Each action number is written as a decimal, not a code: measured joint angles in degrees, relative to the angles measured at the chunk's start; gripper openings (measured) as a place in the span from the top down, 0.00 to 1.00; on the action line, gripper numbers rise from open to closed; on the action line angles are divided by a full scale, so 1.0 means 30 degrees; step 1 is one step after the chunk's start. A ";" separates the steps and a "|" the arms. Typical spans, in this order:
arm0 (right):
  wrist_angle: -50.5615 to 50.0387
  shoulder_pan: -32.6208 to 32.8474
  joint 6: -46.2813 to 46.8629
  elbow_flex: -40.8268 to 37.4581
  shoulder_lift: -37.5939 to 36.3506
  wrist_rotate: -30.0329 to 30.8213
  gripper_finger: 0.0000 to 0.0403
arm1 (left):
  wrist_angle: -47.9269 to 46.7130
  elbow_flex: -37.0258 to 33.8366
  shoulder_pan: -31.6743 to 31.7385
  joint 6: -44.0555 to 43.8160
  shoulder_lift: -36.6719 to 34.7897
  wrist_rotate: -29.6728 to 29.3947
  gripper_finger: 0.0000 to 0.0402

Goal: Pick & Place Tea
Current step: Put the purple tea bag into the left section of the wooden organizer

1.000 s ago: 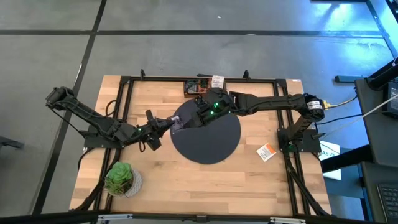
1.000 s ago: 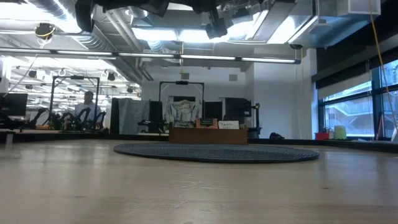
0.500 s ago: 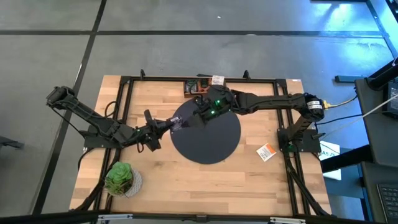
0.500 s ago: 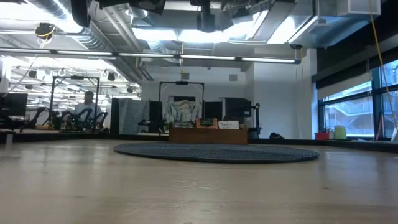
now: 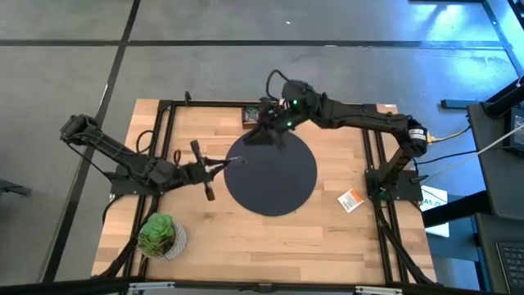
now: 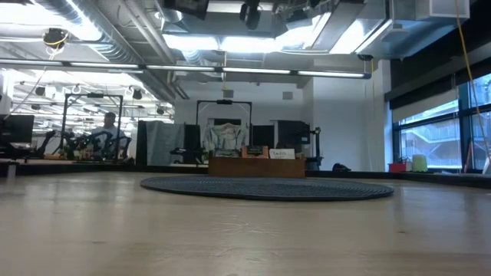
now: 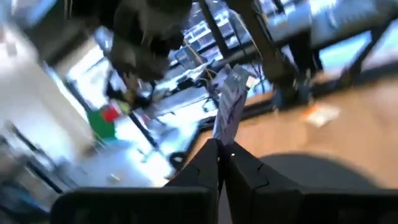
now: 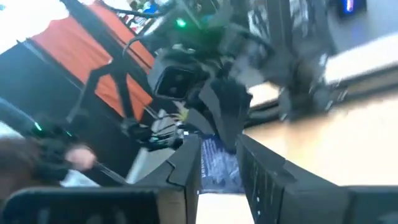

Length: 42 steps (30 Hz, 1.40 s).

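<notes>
My left gripper (image 5: 232, 163) hovers at the left edge of the black round mat (image 5: 274, 184), left of centre in the high view. It is clenched on a tea packet (image 7: 229, 102): in the left wrist view my two dark fingers (image 7: 205, 163) meet on the packet's lower edge, and the pale, purplish packet stands up from between them, tilted a little. In the high view that packet is only a small pale fleck at the fingertips.

My right gripper (image 5: 264, 123) is above the mat's upper edge, just beside the small box (image 5: 252, 115) at the top centre of the table (image 5: 196, 238). Its fingers (image 8: 186, 165) stand partly apart, with a bluish patch showing in the gap; I cannot tell what that patch is, nor whether it is gripped.

What lies inside the small box is too small to make out; my right arm covers part of it. One more orange and white tea packet (image 5: 351, 200) lies flat on the wood right of the mat, well apart from both grippers. A green plant (image 5: 157, 233) sits at the lower left corner.
</notes>
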 joint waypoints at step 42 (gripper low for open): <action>-0.6574 -0.3719 -1.2016 0.2642 0.0499 0.8136 0.68 | 0.8152 0.0000 2.0132 -1.5326 0.8817 2.3689 0.98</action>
